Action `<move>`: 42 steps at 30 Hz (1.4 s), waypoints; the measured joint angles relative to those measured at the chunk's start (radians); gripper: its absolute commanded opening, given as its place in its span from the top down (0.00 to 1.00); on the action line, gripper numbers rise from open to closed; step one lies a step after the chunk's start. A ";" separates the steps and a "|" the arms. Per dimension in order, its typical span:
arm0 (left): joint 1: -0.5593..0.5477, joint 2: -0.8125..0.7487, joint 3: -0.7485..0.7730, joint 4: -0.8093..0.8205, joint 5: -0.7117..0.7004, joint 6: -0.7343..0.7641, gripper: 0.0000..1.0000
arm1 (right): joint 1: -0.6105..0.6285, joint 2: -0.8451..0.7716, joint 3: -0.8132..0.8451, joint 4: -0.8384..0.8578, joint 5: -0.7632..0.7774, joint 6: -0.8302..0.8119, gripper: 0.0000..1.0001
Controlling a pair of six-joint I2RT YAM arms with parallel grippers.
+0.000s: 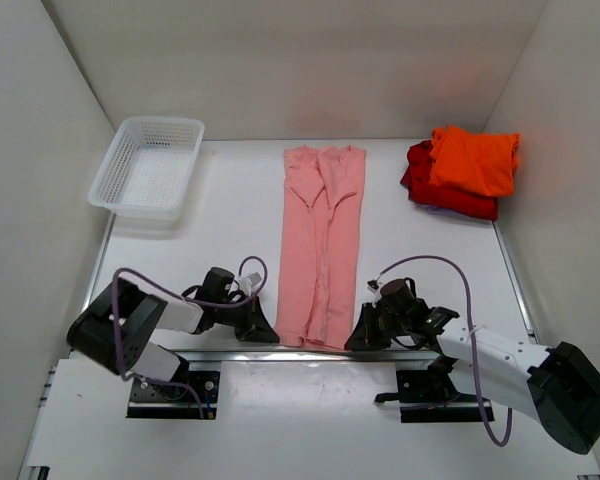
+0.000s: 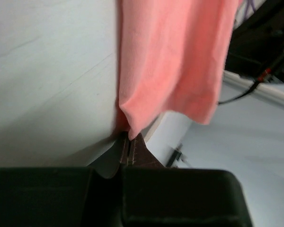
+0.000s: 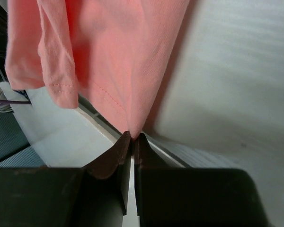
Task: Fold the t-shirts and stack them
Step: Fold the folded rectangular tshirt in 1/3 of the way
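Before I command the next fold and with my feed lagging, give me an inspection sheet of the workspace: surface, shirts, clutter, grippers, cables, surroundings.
Surface: white table, no stains seen.
Job's things: salmon-pink shirt folded into a long strip down the middle; orange shirt folded on top of the red shirt at the far right corner.
Clutter: white mesh basket at far left, looks empty.
Grippers: left gripper, jaws shut on the strip's near left corner; right gripper, jaws shut on its near right corner.
Cables: left purple cable and right purple cable loop over their arms; neither lies on the shirt.
Surroundings: white walls on three sides.
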 measured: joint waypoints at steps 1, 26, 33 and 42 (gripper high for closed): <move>0.000 -0.035 0.005 -0.049 -0.023 0.010 1.00 | -0.001 -0.020 0.000 -0.024 -0.003 -0.003 1.00; 0.273 0.729 1.428 -0.615 -0.165 0.207 0.01 | -0.557 0.859 1.057 -0.215 -0.062 -0.483 0.42; 0.239 0.537 1.181 -0.725 -0.433 0.356 0.01 | -0.475 0.741 0.898 -0.254 0.098 -0.532 0.43; 0.036 0.062 0.751 -0.672 -0.694 0.561 0.01 | -0.389 0.629 0.765 -0.292 0.203 -0.547 0.43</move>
